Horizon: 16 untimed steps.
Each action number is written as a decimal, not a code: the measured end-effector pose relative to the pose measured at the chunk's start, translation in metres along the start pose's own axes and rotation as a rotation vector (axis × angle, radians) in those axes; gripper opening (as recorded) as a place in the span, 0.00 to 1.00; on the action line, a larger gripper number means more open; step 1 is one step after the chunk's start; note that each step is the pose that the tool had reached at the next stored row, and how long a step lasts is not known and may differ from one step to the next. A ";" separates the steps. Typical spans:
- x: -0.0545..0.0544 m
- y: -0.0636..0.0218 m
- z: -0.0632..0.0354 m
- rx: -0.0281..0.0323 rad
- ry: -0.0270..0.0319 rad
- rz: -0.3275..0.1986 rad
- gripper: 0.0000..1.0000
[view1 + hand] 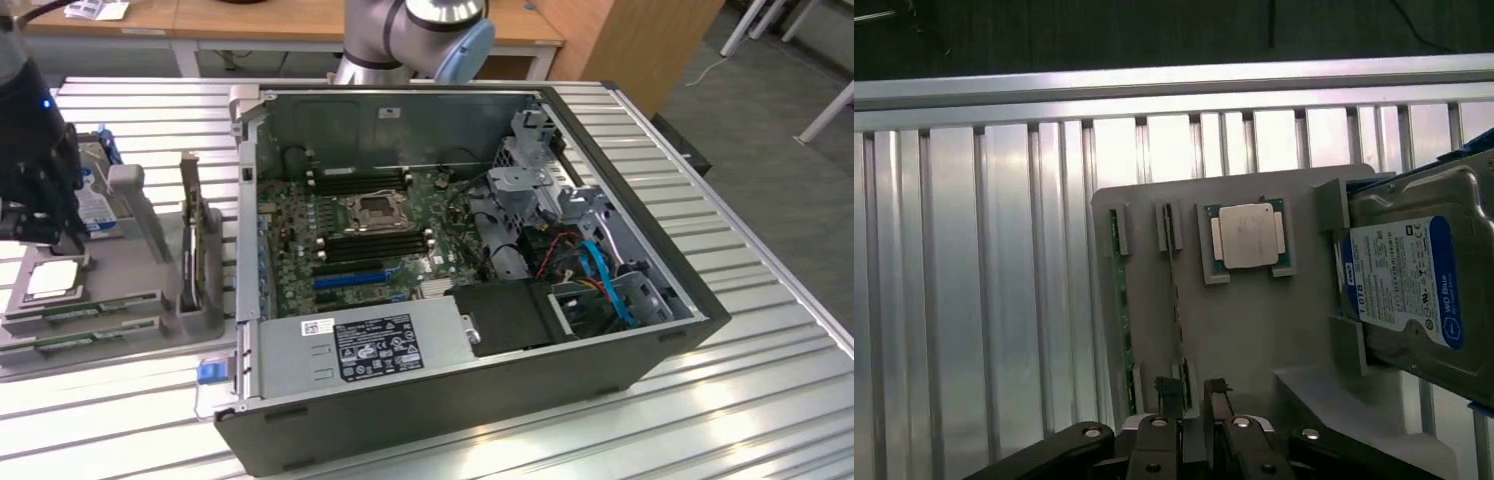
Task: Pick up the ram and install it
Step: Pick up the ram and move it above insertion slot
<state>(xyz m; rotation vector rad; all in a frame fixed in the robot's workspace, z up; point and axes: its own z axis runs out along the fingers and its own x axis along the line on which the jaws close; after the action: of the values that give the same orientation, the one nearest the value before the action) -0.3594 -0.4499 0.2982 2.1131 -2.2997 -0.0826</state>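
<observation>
**Pick step in hand: gripper over the ram, nothing held yet**

At the table's (747,400) edge on the exterior view's left, a grey holder (1254,330) is carrying the spare parts, and the gripper (1194,400) is hanging over it. In the wrist view its jaws are standing a little apart, w/ a narrow gap and nothing between them.

The ram (1175,290) is sitting on its edge in a slot of the holder. Its near end is reaching just to the fingertips; I cannot tell if they are touching. A 2nd ram stick (1122,300) is standing in the next slot, just beside. Further along the holder, the processor chip (1249,235) is lying flat in its pocket, and the hard drive (1409,280) is leaning at the holder's end.

Towards the table's middle, the open PC case (441,420) is lying on its side. The dark memory slots (380,245) are showing on the board inside; I cannot tell if they are free.

My judgement: the pick is being prepared, approx. at the approach stage, and the install is not begun. The grasp is asking for a straight descent w/ the thin board centred in the gap. The ram seems lined up more w/ one finger than w/ the gap, so a small sideways correction is probably needed, w/o knocking the 2nd stick.
</observation>
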 end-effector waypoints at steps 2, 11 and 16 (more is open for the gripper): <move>0.006 -0.0007 0.0022 -0.0032 0.0002 -0.001 0.24; 0.039 -0.0039 0.0124 -0.0142 0.0013 -0.002 0.24; 0.044 -0.0047 0.0215 -0.0144 0.0014 -0.006 0.24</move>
<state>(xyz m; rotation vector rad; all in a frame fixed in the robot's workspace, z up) -0.3596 -0.4937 0.2756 2.1124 -2.2854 -0.0974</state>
